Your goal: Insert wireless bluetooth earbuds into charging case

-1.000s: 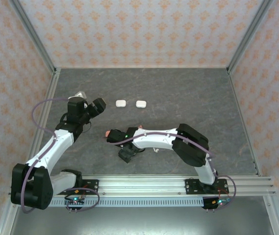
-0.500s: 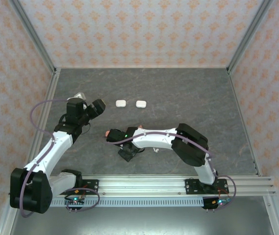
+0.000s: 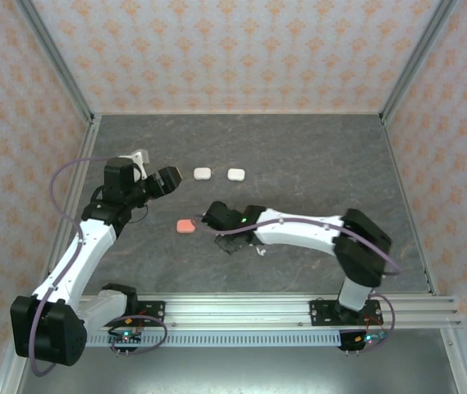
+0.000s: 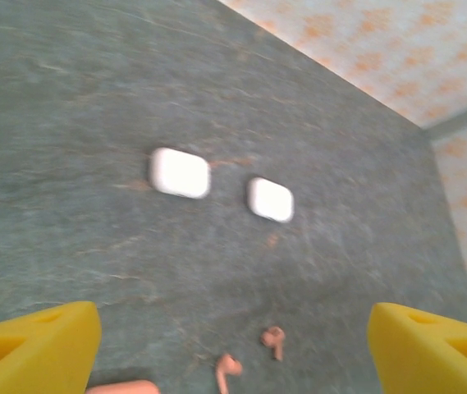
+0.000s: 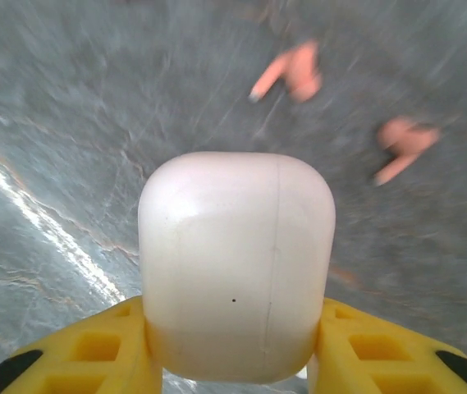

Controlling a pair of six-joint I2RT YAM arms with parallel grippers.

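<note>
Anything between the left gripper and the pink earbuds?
Nothing visible: bare grey table lies between the open left gripper and the two salmon-pink stemmed plastic earbuds. The salmon-pink pebble-like case sits off to one side.

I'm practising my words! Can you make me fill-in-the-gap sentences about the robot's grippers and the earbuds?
The right gripper pinches a ___ charging case.
Beyond it lie ___ pink earbuds.
The left gripper is ___ and holds nothing.
Missing words: white; two; open.
</note>
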